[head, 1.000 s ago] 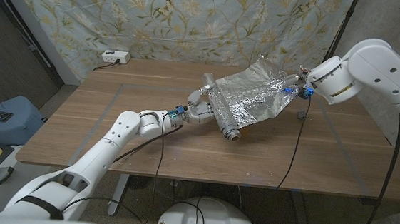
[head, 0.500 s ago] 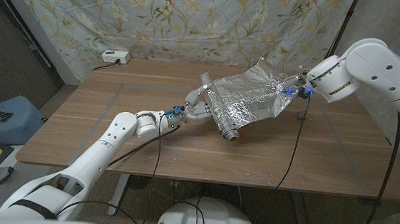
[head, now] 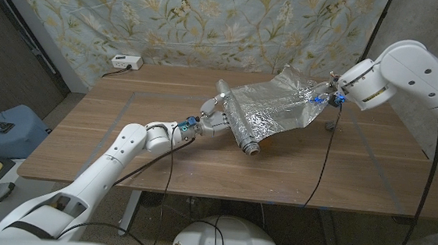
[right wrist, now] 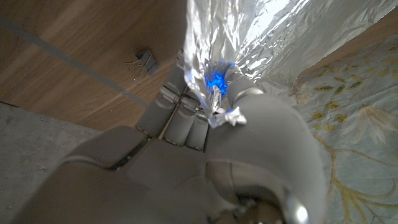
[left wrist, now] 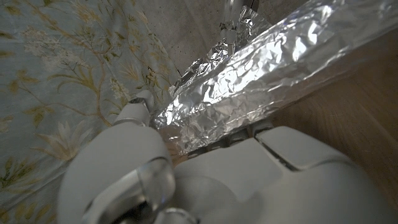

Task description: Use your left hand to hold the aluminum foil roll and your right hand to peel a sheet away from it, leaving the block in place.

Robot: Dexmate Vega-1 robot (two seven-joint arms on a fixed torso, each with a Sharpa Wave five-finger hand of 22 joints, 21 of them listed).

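**Foil roll drawn slightly toward upper left**

Since a second ago, the left hand (head: 213, 119) and its grasped foil roll (head: 238, 128) shifted slightly up-left at mid-desk (head: 124, 131). The right hand (head: 332, 95) pinches the sheet (head: 275, 103), stretched toward upper right.

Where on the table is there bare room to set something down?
Bare wood lies along the near edge of the table and its far-left corner by the white power strip. The middle is crowded: the left hand holds the foil roll; the right hand pinches the sheet.

Glossy white rounded arm shells, blue-lit wrists, trailing black cables, pale grey fingers.
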